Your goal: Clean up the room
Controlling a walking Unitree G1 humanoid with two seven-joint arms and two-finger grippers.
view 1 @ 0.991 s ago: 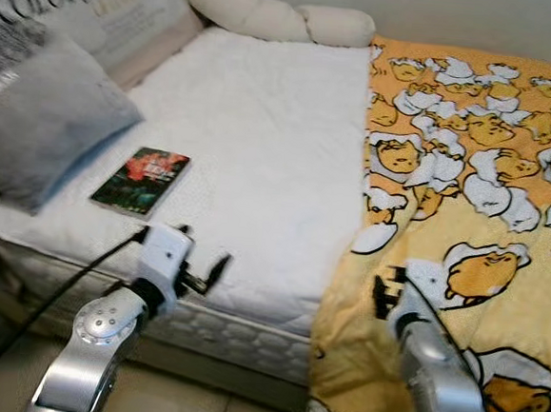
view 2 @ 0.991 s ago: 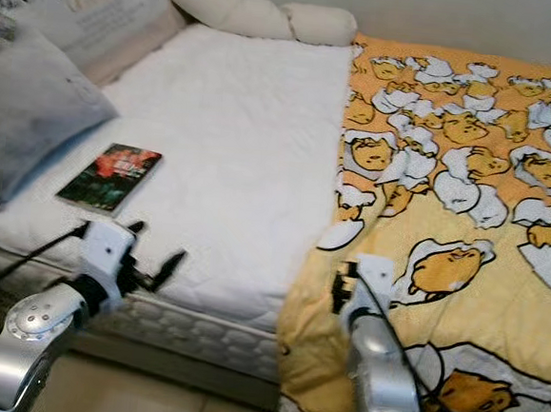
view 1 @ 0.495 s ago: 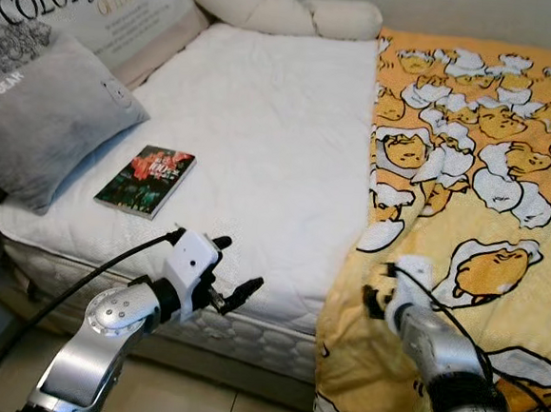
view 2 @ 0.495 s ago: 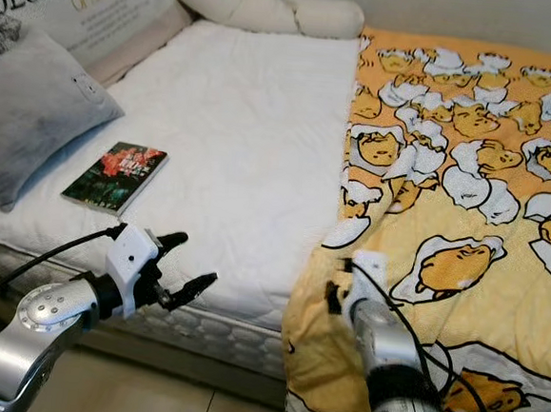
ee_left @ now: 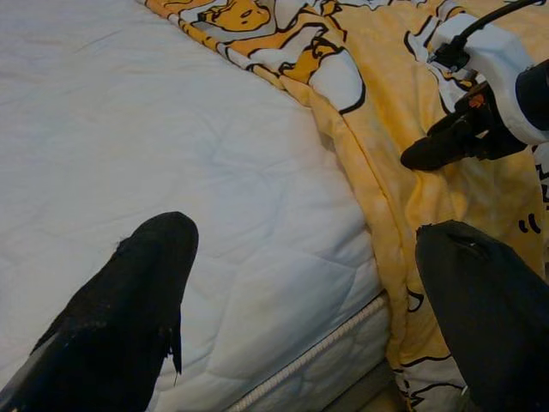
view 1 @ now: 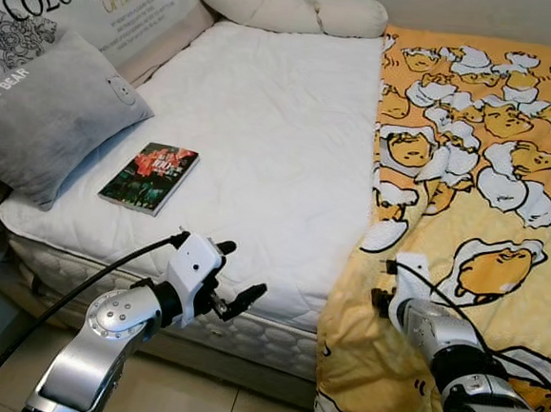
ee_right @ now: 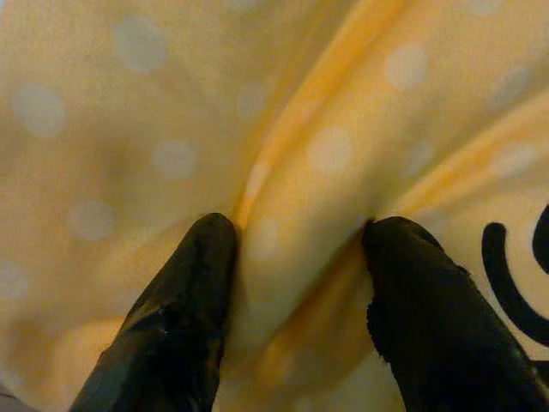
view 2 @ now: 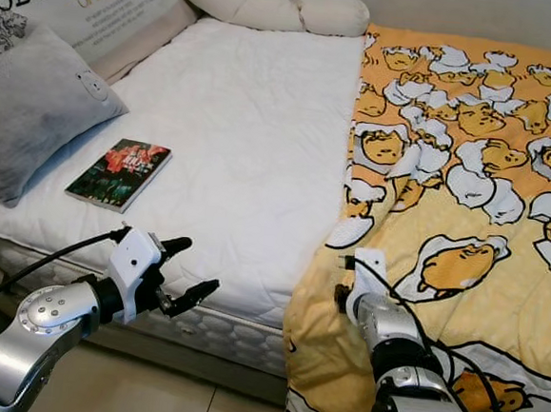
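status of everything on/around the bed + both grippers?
blanket: spread over the right side only, edge hanging off the front
mattress: left side uncovered
book: closed, flat on mattress
grey pillow: leaning at the head end
left gripper: open, empty
right gripper: pressed into a blanket fold

Bright, even light — sharp, wrist close-up soft
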